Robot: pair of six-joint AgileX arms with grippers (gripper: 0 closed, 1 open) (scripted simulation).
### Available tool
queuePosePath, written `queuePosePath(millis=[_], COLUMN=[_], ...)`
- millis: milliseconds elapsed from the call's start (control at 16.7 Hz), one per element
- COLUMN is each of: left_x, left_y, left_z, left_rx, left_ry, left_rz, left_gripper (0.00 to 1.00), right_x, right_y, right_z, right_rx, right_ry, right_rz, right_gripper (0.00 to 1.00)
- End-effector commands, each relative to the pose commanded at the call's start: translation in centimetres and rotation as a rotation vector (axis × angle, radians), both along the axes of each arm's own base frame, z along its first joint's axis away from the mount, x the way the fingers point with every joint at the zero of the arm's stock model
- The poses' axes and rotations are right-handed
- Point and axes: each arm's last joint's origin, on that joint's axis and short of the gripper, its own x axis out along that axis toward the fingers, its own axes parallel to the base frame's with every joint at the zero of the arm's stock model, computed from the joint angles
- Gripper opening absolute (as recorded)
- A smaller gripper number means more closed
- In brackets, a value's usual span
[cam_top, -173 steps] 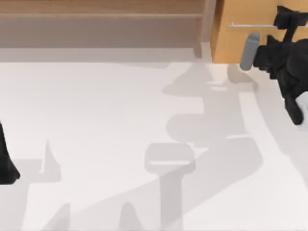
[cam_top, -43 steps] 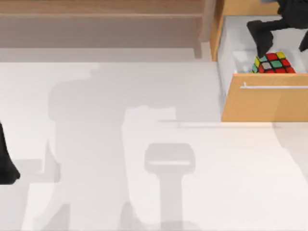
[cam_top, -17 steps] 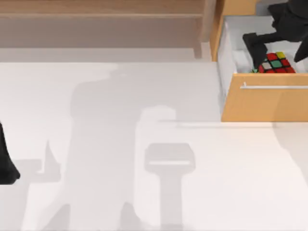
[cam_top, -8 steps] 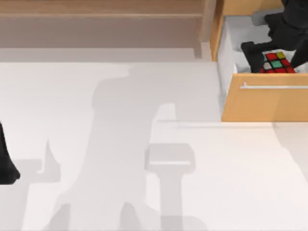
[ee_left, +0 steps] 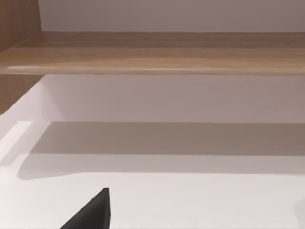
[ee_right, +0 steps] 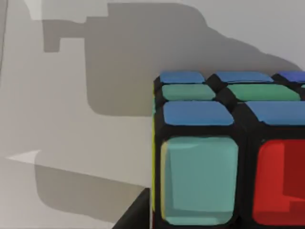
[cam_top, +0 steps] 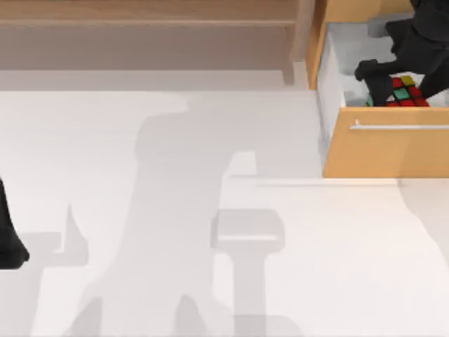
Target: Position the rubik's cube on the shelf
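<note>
- Lower left of the top view: my left arm [cam_top: 10,242] sits parked at the frame's edge, cut off. I cannot tell how its fingers stand; the left wrist view gives one dark tip [ee_left: 93,212] over bare white worktop [cam_top: 175,246].
- Right side, further back: the orange-wood drawer [cam_top: 386,151] stands pulled open, silver handle [cam_top: 400,127] across its front.
- Inside it, upper right of the top view: the rubik's cube [cam_top: 407,93] rests on the drawer floor just behind the front panel. My right gripper [cam_top: 403,81] is down over it, one dark finger beside the cube's left face. Whether the fingers are pinching it or spread around it, I cannot tell; the arm covers much of the cube.
- The right wrist view shows the cube [ee_right: 224,162] very close, cropped at the frame's right and bottom.
- Furthest back, top left: the shelf [cam_top: 147,24] is bare. I judge that drawer opening is done; securing, lifting, carrying and placing remain.
</note>
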Motion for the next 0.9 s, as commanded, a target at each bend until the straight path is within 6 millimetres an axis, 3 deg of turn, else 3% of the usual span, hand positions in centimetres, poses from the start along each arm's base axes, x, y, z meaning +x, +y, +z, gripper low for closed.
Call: queuePosePath(millis=[180,240,780,900], left_x=[0.0,0.0,0.0,0.0], left_y=[0.0,0.0,0.0,0.0], left_z=[0.0,0.0,0.0,0.0], left_rx=[0.000,0.000,0.000,0.000], left_ry=[0.000,0.000,0.000,0.000], left_rz=[0.000,0.000,0.000,0.000], left_gripper=[1.00,1.00,1.00,1.00], right_x=[0.0,0.0,-0.1,-0.4], right_y=[0.0,0.0,0.2,0.4], right_z=[0.0,0.0,0.2,2.3], right_rx=[0.000,0.000,0.000,0.000], right_ry=[0.000,0.000,-0.002,-0.030], right_rz=[0.000,0.000,0.001,-0.006], right_gripper=[0.02,0.00,0.00,0.00])
